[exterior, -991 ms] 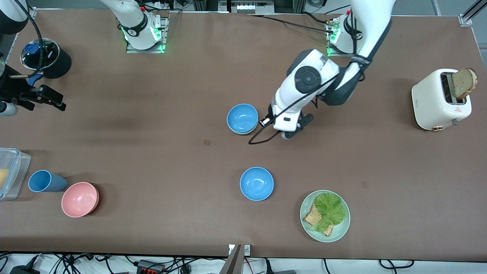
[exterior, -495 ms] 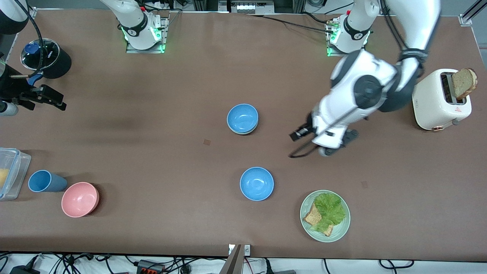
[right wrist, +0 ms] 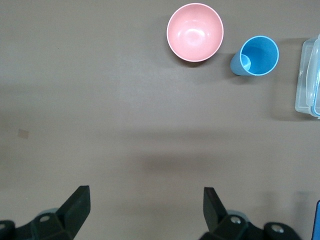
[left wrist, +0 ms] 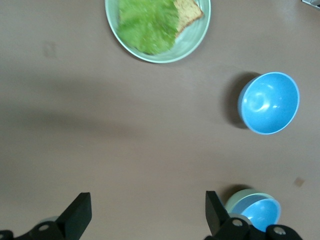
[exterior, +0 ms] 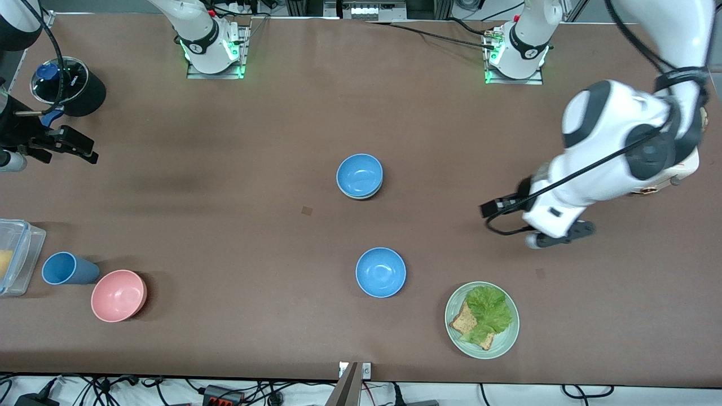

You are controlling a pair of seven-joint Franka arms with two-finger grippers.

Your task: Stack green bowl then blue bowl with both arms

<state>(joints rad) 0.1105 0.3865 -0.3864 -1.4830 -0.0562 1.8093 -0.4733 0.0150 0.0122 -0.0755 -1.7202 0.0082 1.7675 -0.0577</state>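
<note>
One blue bowl [exterior: 359,173] sits nested in the green bowl [exterior: 361,197] at the table's middle; only the green rim shows. The stack also shows in the left wrist view, the blue bowl [left wrist: 262,215] in the green bowl [left wrist: 238,197]. A second blue bowl [exterior: 381,272] stands alone, nearer the front camera, and shows in the left wrist view [left wrist: 270,102]. My left gripper [exterior: 558,237] is open and empty, up over bare table toward the left arm's end; its jaws [left wrist: 148,215] stand wide apart. My right gripper [exterior: 67,148] waits open and empty at the right arm's end [right wrist: 145,207].
A pale-green plate [exterior: 507,338] with lettuce and bread lies near the front edge. A toaster [exterior: 685,163] is mostly hidden by the left arm. A pink bowl [exterior: 118,295], a blue cup [exterior: 65,268], a clear container [exterior: 17,254] and a black pot [exterior: 84,93] stand at the right arm's end.
My left arm has swung away from the stacked bowls toward the toaster, open and empty. The bowls stay put. The right arm has not moved.
</note>
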